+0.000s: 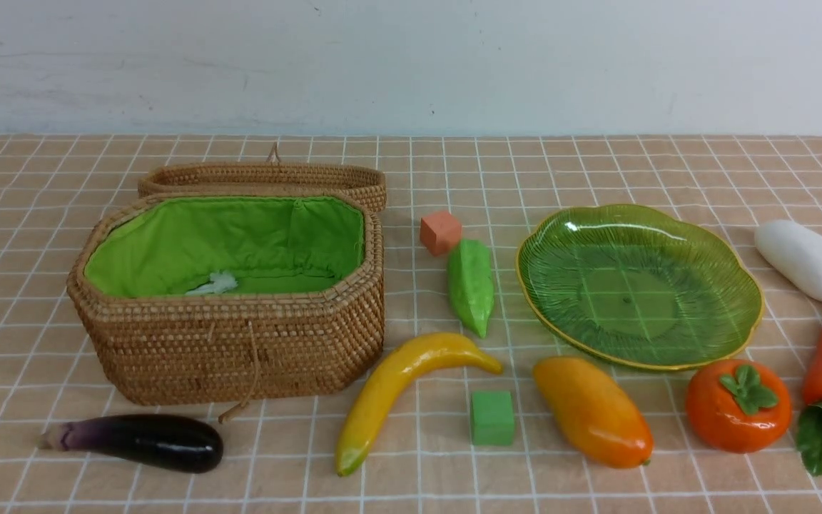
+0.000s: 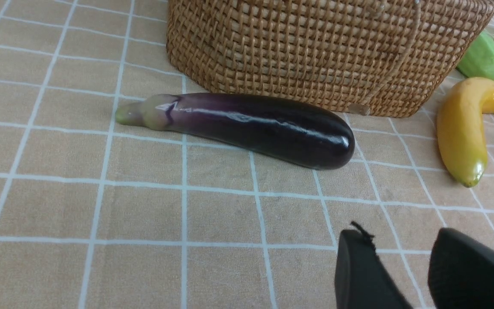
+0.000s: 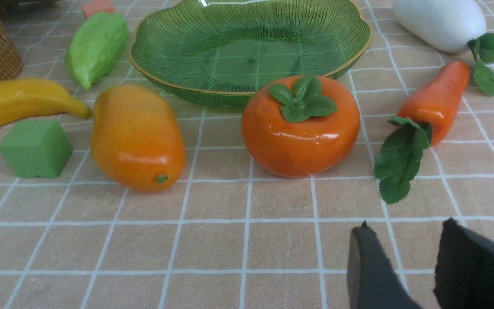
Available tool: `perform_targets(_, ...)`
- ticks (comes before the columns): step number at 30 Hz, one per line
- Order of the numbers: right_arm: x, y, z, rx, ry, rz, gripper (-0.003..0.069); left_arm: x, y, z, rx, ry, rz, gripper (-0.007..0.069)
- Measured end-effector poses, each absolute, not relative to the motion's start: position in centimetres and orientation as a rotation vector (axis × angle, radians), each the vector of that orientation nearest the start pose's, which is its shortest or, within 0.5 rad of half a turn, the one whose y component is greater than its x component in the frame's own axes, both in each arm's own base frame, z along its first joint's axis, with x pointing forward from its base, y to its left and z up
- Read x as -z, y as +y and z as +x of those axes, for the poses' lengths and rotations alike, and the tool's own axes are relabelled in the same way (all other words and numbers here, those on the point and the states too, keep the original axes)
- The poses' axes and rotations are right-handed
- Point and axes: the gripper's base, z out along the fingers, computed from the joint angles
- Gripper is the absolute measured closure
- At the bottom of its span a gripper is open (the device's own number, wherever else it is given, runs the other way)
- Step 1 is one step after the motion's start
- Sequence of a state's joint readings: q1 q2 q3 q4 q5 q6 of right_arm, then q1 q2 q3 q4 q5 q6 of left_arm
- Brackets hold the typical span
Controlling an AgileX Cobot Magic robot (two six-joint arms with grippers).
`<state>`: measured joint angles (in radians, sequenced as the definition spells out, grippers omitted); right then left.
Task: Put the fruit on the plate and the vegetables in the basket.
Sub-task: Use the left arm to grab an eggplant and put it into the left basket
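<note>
3 fruit, 4 veg, 2 cubes, 1 plate, 1 basket.

The checked beige tablecloth is being lit brightly and evenly from above. Only soft, faint shadows are being cast beneath the octagonal brown wicker basket and the dark purple toy eggplant. White glare streaks are being thrown along that eggplant's skin in the left wrist view. Smaller highlights are being picked up on the round orange-red persimmon and the oval orange-yellow mango. The pale wall is being rendered slightly washed out. The black fingertips of the left gripper and those of the right gripper are being shown dark and a little soft.
</note>
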<state>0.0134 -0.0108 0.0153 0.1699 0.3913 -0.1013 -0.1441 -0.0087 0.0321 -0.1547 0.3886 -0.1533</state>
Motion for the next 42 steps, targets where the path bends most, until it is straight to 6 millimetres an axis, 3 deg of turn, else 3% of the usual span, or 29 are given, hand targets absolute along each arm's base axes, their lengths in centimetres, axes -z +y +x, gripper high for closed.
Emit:
perform_targets(10,-17.4,0.7,5.2,-0.108,1.875,-0.005,0.0417,-17.1,-1.3,5.2,0.383,1.877,-0.13,0.0386)
perform_targets(13,-17.4,0.7,5.2,-0.108,1.875,-0.005,0.0417,-17.9,-1.5,5.3,0.543,1.782,-0.275,0.0386)
perform_targets(16,-17.4,0.7,5.2,-0.108,1.875,-0.005,0.0417,-19.4,-1.3,5.6,0.793,1.582,-0.519,0.0386)
perform_targets(19,-17.4,0.7,5.2,-0.108,1.875,-0.005,0.0417,-20.3,-0.8,5.6,0.929,1.424,-0.675,0.0387)
perform_targets(22,-17.4,0.7,5.2,-0.108,1.875,-0.005,0.0417,-21.0,-0.8,5.6,1.003,1.382,-0.729,0.0421)
perform_targets(25,-17.4,0.7,5.2,-0.108,1.875,-0.005,0.0417,-22.5,-1.2,5.2,0.971,1.423,-0.608,0.0491)
perform_targets(26,-17.4,0.7,5.2,-0.108,1.875,-0.005,0.0417,-24.1,-1.6,4.9,0.875,1.484,-0.443,0.0569)
perform_targets(28,-17.4,0.7,5.2,-0.108,1.875,-0.005,0.0417,-24.9,-1.9,4.9,0.817,1.535,-0.354,0.0613)
perform_targets(29,-17.4,0.7,5.2,-0.107,1.875,-0.005,0.0417,-26.0,-2.4,5.2,0.726,1.643,-0.218,0.0638)
perform_targets(32,-17.4,0.6,5.2,-0.089,1.873,-0.016,0.0417,-27.1,-3.3,6.5,0.618,1.874,-0.037,0.0638)
perform_targets(35,-17.7,0.4,5.4,-0.065,1.813,-0.009,0.0417,-27.5,-4.2,8.9,0.473,2.255,0.221,0.0638)
perform_targets(37,-18.0,0.4,5.5,-0.118,1.774,0.051,0.0417,-27.5,-4.2,9.9,0.427,2.357,0.275,0.0638)
perform_targets(38,-18.6,0.5,5.6,-0.234,1.707,0.172,0.0417,-27.5,-4.3,11.2,0.388,2.472,0.32,0.0638)
perform_targets(42,-19.4,0.4,5.6,-0.451,1.592,0.39,0.0417,-27.2,-4.8,13.9,0.375,2.579,0.341,0.0638)
